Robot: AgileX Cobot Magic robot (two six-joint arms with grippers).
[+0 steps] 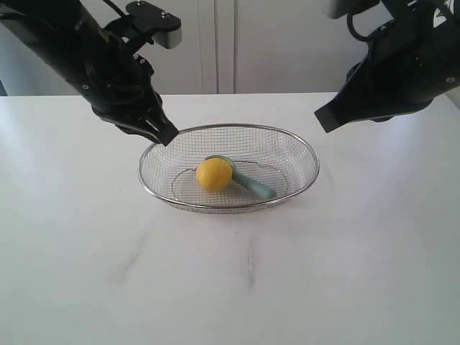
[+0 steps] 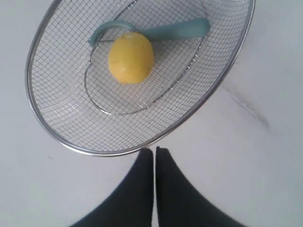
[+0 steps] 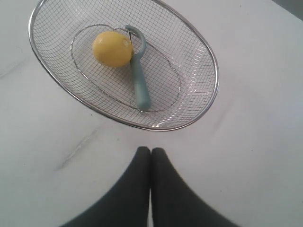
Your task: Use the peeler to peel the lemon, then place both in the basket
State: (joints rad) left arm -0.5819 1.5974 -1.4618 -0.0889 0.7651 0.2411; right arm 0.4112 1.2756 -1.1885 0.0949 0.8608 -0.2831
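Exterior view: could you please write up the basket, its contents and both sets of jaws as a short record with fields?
basket: silver wire mesh, upright on the white table
lemon: inside the basket, near its middle
peeler: inside the basket, lying flat, blade head against the lemon
left jaws: shut, empty, close to the basket's rim, outside it
right jaws: shut, empty, clear of the basket
lemon peeled: no
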